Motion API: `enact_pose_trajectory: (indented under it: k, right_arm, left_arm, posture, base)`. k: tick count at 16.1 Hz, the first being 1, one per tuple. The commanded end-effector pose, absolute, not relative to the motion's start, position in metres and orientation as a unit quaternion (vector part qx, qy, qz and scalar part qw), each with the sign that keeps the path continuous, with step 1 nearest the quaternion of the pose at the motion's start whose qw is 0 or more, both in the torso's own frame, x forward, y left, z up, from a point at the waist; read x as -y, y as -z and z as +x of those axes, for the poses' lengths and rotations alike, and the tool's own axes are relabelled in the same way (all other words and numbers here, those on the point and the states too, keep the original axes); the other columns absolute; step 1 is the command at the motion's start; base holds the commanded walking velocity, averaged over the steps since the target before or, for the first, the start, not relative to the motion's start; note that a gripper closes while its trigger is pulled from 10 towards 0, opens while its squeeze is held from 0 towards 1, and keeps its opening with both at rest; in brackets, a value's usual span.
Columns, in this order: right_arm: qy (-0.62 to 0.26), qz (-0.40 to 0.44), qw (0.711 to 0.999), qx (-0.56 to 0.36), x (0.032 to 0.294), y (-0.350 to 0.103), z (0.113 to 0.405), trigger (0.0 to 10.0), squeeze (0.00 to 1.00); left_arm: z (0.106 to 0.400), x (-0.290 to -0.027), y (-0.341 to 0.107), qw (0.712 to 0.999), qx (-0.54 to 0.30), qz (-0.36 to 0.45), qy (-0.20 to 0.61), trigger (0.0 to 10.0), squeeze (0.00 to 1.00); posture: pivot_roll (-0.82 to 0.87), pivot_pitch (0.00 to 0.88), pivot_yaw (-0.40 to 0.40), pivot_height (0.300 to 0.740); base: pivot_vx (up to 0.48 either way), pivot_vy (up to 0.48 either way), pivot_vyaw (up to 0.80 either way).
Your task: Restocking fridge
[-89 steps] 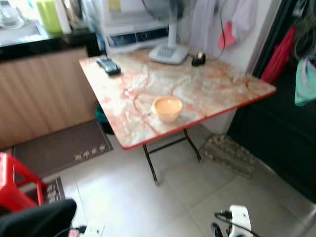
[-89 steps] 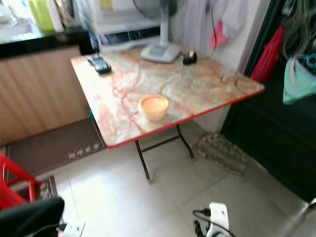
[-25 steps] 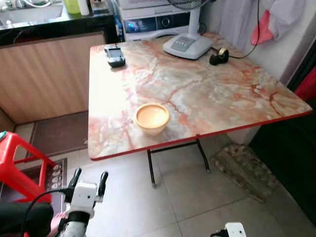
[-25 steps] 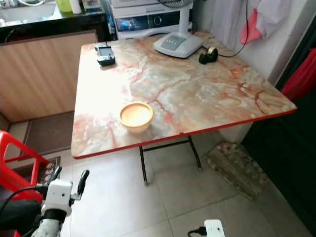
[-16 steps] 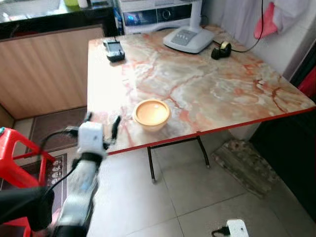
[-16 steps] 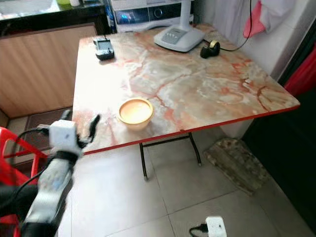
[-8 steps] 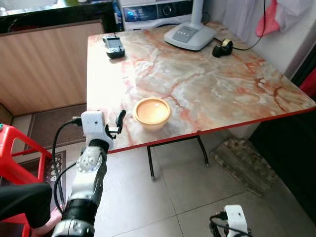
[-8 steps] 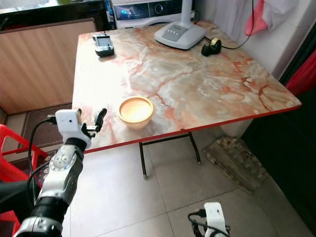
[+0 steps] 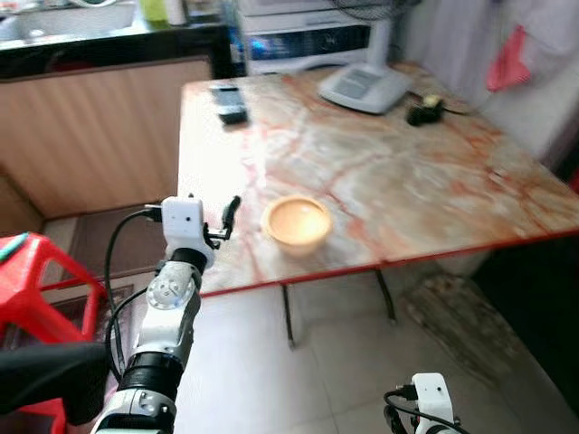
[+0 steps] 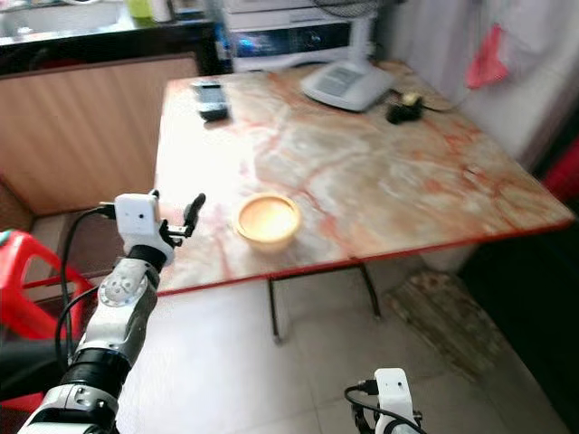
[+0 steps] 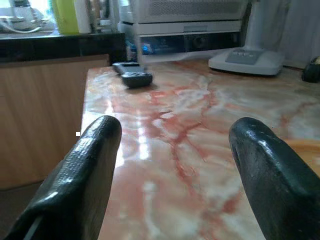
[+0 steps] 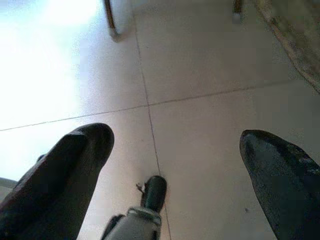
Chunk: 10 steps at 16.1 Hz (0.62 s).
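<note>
One bowl (image 9: pixel 296 223) sits right of the spread-fingered left end effector (image 9: pixel 217 217).

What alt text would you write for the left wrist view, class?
The open left gripper hovers low over a marble-patterned table, fingers wide apart with nothing between them. Beyond lie a dark remote and a white fan base, with a wooden counter beside the table.

The desk (image 9: pixel 398 172) is cream marble veined in orange-red, with a red edge. Just beside the left arm's black jaws sits a pale orange bowl (image 9: pixel 296 222). Farther from the jaws lie a dark remote (image 9: pixel 230 102) and a grey fan base (image 9: pixel 365 87). A red stool (image 9: pixel 36 289) stands on pale floor tiles (image 12: pixel 200 125).
</note>
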State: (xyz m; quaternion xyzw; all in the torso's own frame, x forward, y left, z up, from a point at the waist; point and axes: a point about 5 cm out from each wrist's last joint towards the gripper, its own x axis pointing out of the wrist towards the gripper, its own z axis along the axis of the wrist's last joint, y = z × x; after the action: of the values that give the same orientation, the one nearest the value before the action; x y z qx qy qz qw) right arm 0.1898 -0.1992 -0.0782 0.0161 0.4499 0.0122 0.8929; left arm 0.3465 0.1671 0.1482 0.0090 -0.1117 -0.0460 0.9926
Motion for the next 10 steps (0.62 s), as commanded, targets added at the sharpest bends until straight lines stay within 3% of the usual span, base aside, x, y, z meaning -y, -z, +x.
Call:
enact_pose_trajectory:
  k: [1,5,10]
  right_arm:
    - [-0.009,0.024,0.891,-0.453,0.198,0.079,0.188,10.0,0.00]
    - [-0.011,0.028,0.891,-0.453,0.198,0.079,0.189,10.0,0.00]
    - [-0.009,0.030,0.891,-0.453,0.198,0.078,0.191,10.0,0.00]
  left_arm:
    - [0.347,-0.167,-0.147,0.993,0.110,0.019,0.049,10.0,0.00]
    - [0.345,-0.161,-0.146,0.991,0.112,0.020,0.071,10.0,0.00]
    - [0.343,-0.156,-0.144,0.990,0.107,0.016,0.093,10.0,0.00]
  posture:
    - [0.05,0.000,0.008,0.740]
    - [0.05,0.000,0.005,0.740]
    - [0.07,0.000,0.006,0.740]
  base:
    - [0.428,0.000,0.00]
    - [0.395,0.000,0.00]
    - [0.000,0.000,0.00]
